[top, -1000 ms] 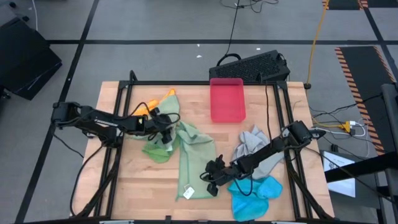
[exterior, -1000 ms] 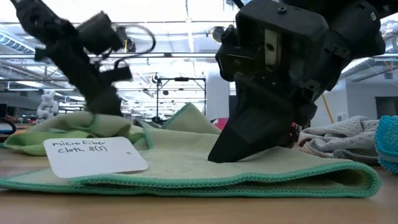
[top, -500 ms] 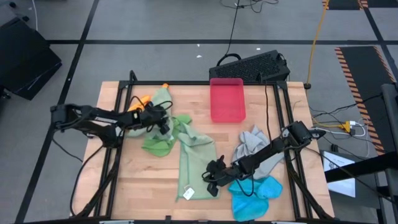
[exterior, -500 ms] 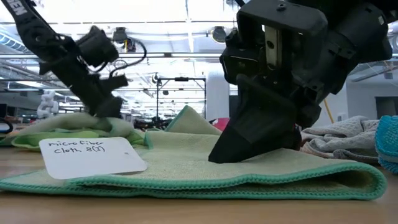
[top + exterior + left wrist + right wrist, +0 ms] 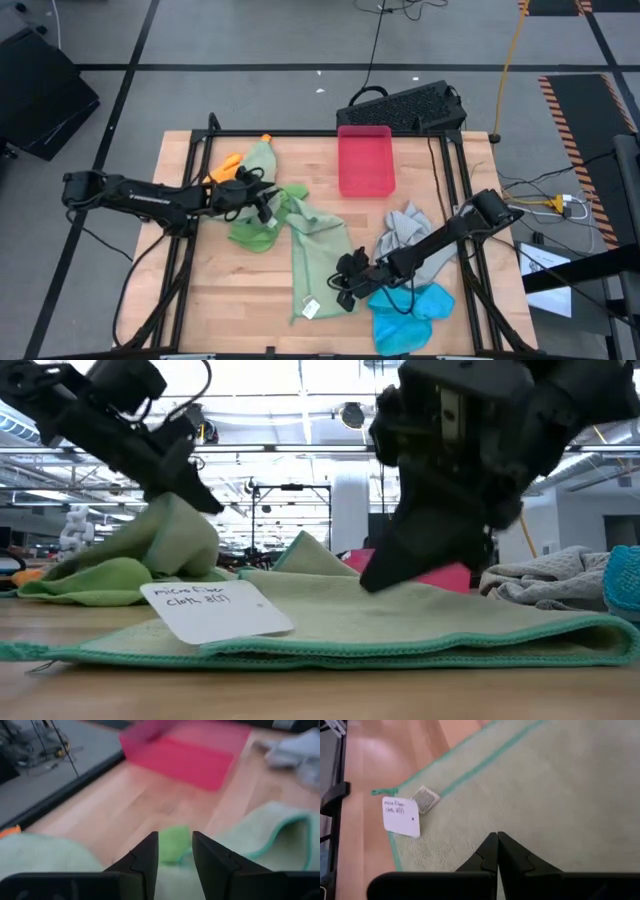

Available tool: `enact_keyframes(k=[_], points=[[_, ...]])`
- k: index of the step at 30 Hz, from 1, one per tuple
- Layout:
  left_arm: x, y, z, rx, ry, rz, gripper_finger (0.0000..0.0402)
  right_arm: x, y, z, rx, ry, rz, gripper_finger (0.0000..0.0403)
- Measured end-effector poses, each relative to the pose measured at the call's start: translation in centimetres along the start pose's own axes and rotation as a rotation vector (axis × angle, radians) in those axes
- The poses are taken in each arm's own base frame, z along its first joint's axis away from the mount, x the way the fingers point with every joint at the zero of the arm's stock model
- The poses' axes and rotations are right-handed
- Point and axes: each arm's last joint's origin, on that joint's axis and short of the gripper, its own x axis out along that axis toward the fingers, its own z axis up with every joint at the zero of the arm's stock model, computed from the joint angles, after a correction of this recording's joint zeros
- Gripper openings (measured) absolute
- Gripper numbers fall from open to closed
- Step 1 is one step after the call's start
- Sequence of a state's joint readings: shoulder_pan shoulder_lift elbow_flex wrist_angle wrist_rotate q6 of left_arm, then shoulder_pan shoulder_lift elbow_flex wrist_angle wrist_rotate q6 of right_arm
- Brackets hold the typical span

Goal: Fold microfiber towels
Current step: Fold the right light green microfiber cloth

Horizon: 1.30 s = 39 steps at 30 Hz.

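Folding is at the stage of lifting one cloth while the pale sage towel [image 5: 318, 255] lies lengthwise at the worktop's [image 5: 230, 295] centre. The left pincer [image 5: 262, 199], toward nine o'clock, pinches another pale green cloth; the right pincer [image 5: 345, 288], fingers pressed together, is just above the sage towel's near end. Next, I judge, the left arm must let go of that cloth. The bright green towel [image 5: 252, 235] under the lifted fabric is partly hidden, and the grip itself is hard to make out.
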State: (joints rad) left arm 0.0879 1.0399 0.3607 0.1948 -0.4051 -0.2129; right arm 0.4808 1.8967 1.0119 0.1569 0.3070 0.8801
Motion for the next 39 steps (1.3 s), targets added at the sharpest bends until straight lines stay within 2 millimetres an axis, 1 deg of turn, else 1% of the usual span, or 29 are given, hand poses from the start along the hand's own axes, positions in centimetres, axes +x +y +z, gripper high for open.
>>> enact_keyframes(k=[4,7,9,12,15,17,20,22,24,27,29,33,35,39], points=[[-0.3,-0.5,0.3,-0.016,-0.033,-0.027,0.012,-0.9,0.2,0.6,-0.081,-0.008,0.004,0.0002],[-0.4,-0.7,0.4,-0.022,-0.046,-0.031,0.012,-1.3,0.4,0.9,-0.179,-0.022,0.015,0.0016],[-0.4,-0.7,0.4,-0.034,-0.051,-0.022,0.012,-1.2,0.1,1.2,-0.255,-0.021,0.003,0.0031],[-0.4,-0.6,0.4,-0.009,-0.062,0.031,0.012,-0.8,-1.1,1.8,-0.374,-0.016,-0.059,0.0054],[-0.3,-0.2,0.5,0.006,-0.074,0.118,0.012,-0.4,-3.2,2.4,-0.471,-0.027,-0.138,0.0073],[-0.3,0.0,0.5,0.016,-0.078,0.148,0.012,-0.2,-4.7,3.0,-0.503,-0.006,-0.121,0.0083],[-0.4,0.2,0.8,0.039,-0.11,0.234,0.012,-0.5,-6.2,4.6,-0.465,0.008,-0.003,0.0094],[-0.4,0.5,0.9,0.047,-0.128,0.284,0.012,-1.1,-7.1,5.8,-0.383,-0.013,0.036,0.01],[-0.4,0.6,1.0,0.042,-0.128,0.284,0.012,-2.0,-7.8,6.9,-0.311,-0.042,0.043,0.0104],[-0.2,0.5,1.0,-0.013,-0.124,0.214,0.012,-3.9,-8.0,8.8,-0.27,-0.122,0.05,0.0107],[0.0,0.4,0.9,-0.087,-0.116,0.166,0.012,-5.2,-8.1,10.0,-0.246,-0.189,0.048,0.0106],[0.4,0.0,0.4,-0.234,-0.077,0.079,0.012,-7.9,-8.6,12.3,-0.131,-0.332,0.017,0.0106],[0.6,-0.2,0.2,-0.285,-0.05,0.037,0.012,-9.1,-8.8,12.9,-0.085,-0.369,0.02,0.0106],[0.5,-0.9,0.0,-0.355,-0.032,-0.032,0.012,-10.8,-9.0,13.1,-0.058,-0.338,0.047,0.0105]])
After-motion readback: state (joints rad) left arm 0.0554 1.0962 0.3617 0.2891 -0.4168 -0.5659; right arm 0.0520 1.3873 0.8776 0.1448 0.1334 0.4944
